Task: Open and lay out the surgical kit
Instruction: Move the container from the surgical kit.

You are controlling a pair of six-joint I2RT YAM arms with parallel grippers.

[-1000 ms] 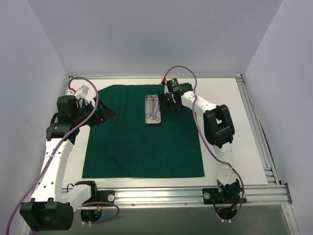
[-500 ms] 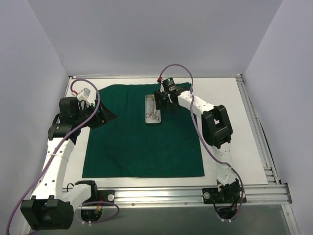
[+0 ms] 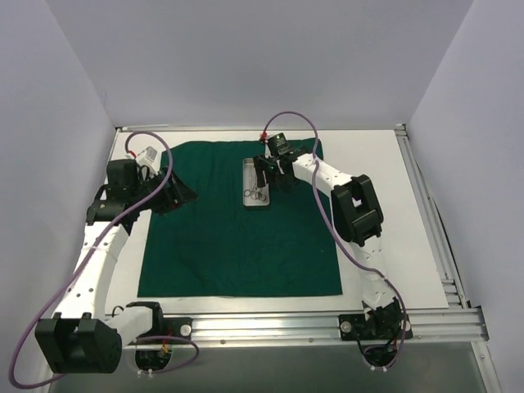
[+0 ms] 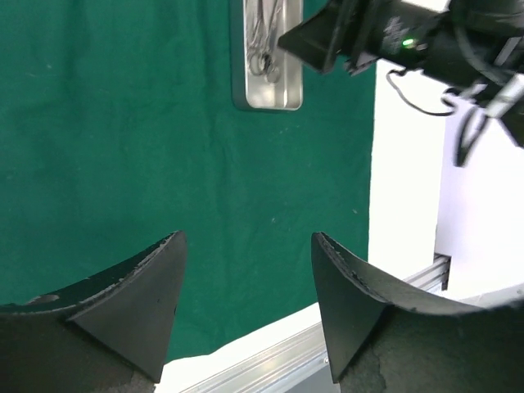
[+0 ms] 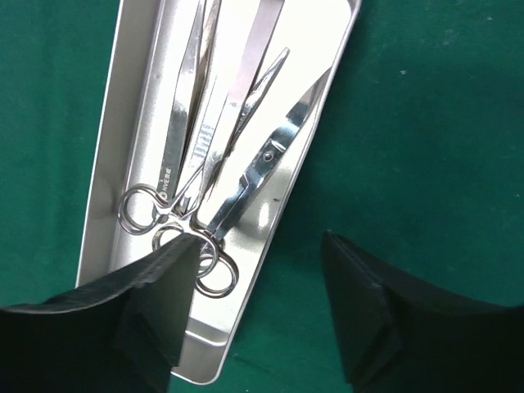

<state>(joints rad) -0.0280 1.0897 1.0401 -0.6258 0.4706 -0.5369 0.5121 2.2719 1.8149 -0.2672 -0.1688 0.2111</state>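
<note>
Now the right gripper has slid over the tray, fingers apart and empty. Probably picking the instruments next. The left gripper has its fingers apart too.

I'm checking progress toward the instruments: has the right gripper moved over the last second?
Yes. Seen from above, the right gripper has shifted left, from beside the steel tray to over its right edge.

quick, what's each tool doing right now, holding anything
left tool: open, holding nothing, over the green cloth
right tool: open, holding nothing, at the steel tray with the instruments
</note>
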